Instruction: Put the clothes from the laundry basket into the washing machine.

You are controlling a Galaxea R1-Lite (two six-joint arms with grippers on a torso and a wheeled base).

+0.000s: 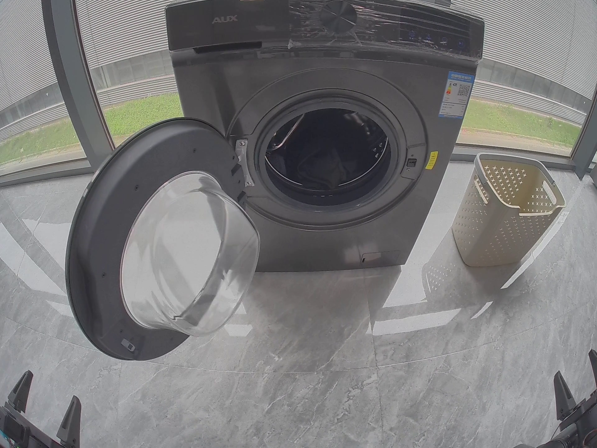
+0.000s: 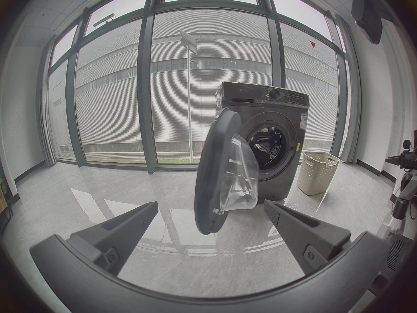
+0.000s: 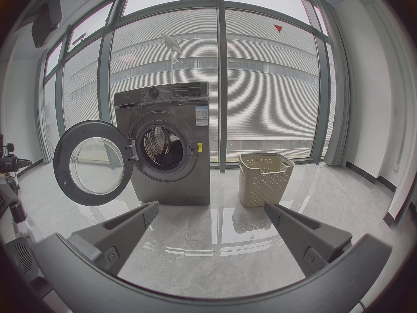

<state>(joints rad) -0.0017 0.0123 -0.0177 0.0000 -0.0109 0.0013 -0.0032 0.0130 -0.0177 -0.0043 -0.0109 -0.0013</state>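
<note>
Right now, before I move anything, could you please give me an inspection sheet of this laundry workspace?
Surface: glossy grey tiled floor, bare in front of the machine.
Job's things: washing machine with its door swung wide open to the robot's left; dark clothes lie in the drum; cream laundry basket stands apart on the robot's right, with no clothes showing inside.
Clutter: nothing seen.
Grippers: left gripper and right gripper are both open, holding nothing, well above the floor.
Cables: nothing seen.
Surroundings: tall windows behind the machine.

Washing machine (door open) beside laundry basket.
</note>
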